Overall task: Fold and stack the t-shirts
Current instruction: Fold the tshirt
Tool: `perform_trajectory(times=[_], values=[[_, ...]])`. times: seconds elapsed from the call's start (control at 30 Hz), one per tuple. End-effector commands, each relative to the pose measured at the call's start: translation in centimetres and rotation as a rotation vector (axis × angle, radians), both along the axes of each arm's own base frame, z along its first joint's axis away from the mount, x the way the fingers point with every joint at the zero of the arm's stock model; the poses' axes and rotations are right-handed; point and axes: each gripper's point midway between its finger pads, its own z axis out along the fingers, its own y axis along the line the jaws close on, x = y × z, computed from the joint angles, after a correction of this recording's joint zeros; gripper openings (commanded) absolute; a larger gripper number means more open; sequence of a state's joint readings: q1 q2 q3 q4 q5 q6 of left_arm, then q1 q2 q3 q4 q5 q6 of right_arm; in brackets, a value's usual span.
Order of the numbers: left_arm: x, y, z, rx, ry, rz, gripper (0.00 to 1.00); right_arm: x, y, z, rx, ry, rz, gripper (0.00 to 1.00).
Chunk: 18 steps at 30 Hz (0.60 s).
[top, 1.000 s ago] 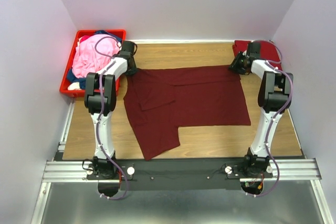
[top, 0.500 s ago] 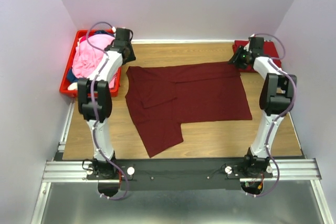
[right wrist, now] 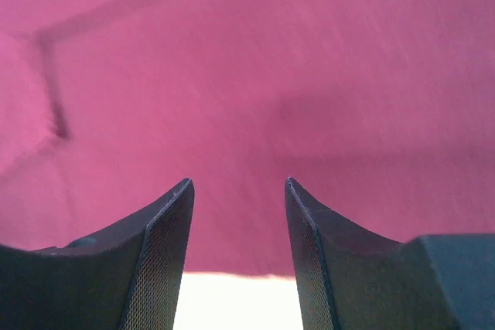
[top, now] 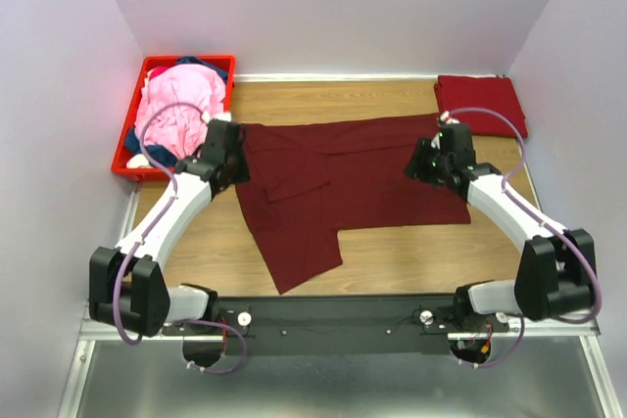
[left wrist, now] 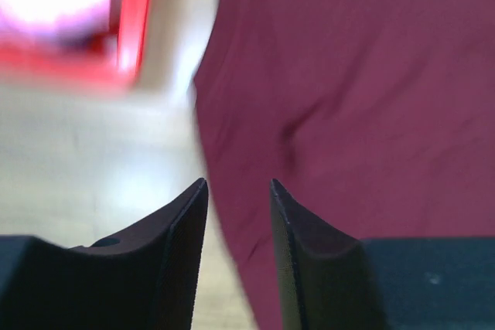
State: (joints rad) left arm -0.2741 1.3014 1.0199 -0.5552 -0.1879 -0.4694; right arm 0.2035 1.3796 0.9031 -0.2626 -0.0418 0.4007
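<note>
I see the dark maroon t-shirt point(top: 343, 183) spread flat across the middle of the bench point(top: 411, 252), partly folded, with one flap reaching toward the near edge. A red t-shirt point(top: 480, 103) lies folded at the far right corner. At the far left corner stands the red crate point(top: 124, 165), holding a heaped pink t-shirt point(top: 176, 115) with a bit of navy t-shirt point(top: 201, 63) showing behind it.

My left gripper point(top: 233, 149) hangs over the maroon shirt's left edge, near the crate. Its wrist view is blurred, but the jaws stand apart with nothing between them, and the cloth's edge runs beneath the gap. My right gripper point(top: 423, 162) sits over the right part of the same shirt. Its jaws are also parted and empty, with maroon cloth filling the wrist view and a strip of bare bench just beyond the hem.
</note>
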Motion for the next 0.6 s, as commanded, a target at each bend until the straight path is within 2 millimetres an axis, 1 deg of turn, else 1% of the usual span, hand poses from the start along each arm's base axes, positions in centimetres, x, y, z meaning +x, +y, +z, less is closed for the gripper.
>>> perform_trajectory(times=[0.0, 0.03, 0.1, 0.17, 0.23, 0.27, 0.33, 0.47, 0.57], values=[[-4.1, -0.5, -3.3, -0.078, 0.105, 0.041, 0.47, -3.0, -1.7, -1.2, -0.03, 0.026, -0.056, 0.59], [-5.2, -1.2, -4.6, -0.106, 0.143, 0.043, 0.47, -3.3, -1.6, -1.2, -0.029, 0.026, -0.048, 0.59], [-6.1, -1.7, -5.7, -0.12, 0.181, 0.041, 0.47, -3.7, -1.0, -1.4, -0.006, 0.035, -0.02, 0.59], [-7.2, -2.3, -7.3, -0.121, 0.238, 0.043, 0.47, -3.8, -0.8, -1.7, 0.0, 0.044, -0.003, 0.59], [-7.7, -2.6, -8.4, -0.122, 0.27, 0.045, 0.47, -3.8, -0.8, -1.8, -0.002, 0.047, 0.001, 0.59], [-8.2, -2.8, -9.4, -0.123, 0.307, 0.046, 0.47, -3.8, -0.8, -1.9, -0.013, 0.044, 0.007, 0.59], [-8.8, -3.0, -10.7, -0.127, 0.35, 0.044, 0.47, -3.8, -0.9, -1.7, -0.015, 0.037, 0.007, 0.59], [-9.7, -3.0, -12.1, -0.113, 0.39, 0.055, 0.47, -3.9, -0.8, -1.2, -0.006, 0.017, 0.014, 0.59], [-10.0, -2.8, -12.6, -0.104, 0.399, 0.068, 0.47, -3.9, -0.9, -1.0, -0.012, 0.006, 0.011, 0.59]])
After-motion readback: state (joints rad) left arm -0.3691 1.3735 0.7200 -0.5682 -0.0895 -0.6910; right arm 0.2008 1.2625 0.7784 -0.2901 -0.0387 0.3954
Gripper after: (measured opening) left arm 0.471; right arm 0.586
